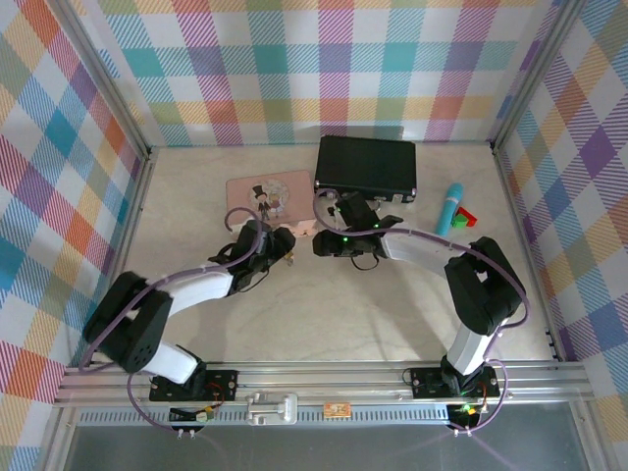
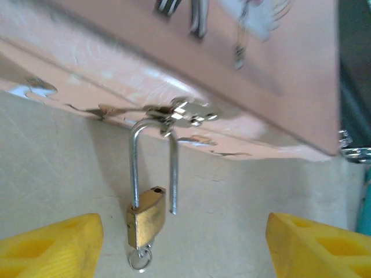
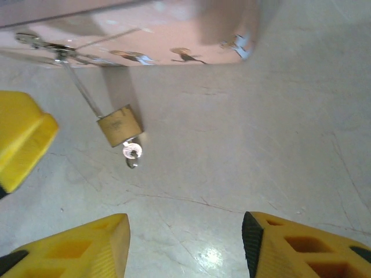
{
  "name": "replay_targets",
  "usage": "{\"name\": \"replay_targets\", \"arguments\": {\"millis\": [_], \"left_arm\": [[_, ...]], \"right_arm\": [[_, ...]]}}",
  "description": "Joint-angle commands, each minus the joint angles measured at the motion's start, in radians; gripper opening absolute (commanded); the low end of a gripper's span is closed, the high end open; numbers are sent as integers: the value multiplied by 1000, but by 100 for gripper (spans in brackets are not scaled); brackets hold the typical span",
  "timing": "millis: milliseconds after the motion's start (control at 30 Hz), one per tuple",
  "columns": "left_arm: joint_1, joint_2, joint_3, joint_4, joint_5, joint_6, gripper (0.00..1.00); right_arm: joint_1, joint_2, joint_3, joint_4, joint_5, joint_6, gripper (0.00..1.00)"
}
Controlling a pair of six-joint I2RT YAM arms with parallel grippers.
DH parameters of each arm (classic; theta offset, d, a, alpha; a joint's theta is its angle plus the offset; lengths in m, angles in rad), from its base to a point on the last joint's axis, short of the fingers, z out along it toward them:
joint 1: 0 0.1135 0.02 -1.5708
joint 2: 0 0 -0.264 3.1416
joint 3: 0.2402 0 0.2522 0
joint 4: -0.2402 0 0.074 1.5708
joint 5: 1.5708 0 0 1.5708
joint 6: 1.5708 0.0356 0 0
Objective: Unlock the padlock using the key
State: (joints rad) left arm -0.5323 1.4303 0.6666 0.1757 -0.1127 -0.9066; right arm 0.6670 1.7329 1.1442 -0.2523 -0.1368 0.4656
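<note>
**Position.** The small brass-yellow padlock (image 2: 145, 219) hangs by its thin silvery steel shackle (image 2: 134, 162) from the silvery clasp (image 2: 188, 113) on the front edge of the flat pink tin (image 2: 116, 63). Its body lies on the table just in front of that edge. One shackle leg sits in the body. The other ends in the open air beside it, so the lock appears to be released. The tiny dark silvery key (image 3: 132, 153) projects from the end of the body farthest from the tin.

**Axis.** The long axis of the lock runs straight out from the tin's front edge, key end leading, toward both grippers.

**Grippers.** The left gripper (image 2: 184, 238) stands in front of the tin with its yellow jaws wide apart and nothing held. The lock lies along its centreline, slightly toward one finger. The right gripper (image 3: 184, 238) is also parted and empty. From it, the lock lies well off to one side of the gap.

**Assessment.** The left arm is nearer and better aligned. What probably remains is freeing the shackle from the clasp.
</note>
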Motion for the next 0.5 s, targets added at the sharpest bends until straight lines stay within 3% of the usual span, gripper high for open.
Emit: {"name": "replay_targets", "arguments": {"millis": [0, 233, 467], "left_arm": [[42, -100, 3, -177, -21, 56, 77], [143, -253, 4, -313, -2, 95, 82], [324, -280, -14, -306, 123, 104, 85]], "right_arm": [[29, 1, 55, -79, 42, -120, 55], [137, 95, 174, -130, 95, -219, 56], [245, 277, 358, -214, 293, -330, 56]]}}
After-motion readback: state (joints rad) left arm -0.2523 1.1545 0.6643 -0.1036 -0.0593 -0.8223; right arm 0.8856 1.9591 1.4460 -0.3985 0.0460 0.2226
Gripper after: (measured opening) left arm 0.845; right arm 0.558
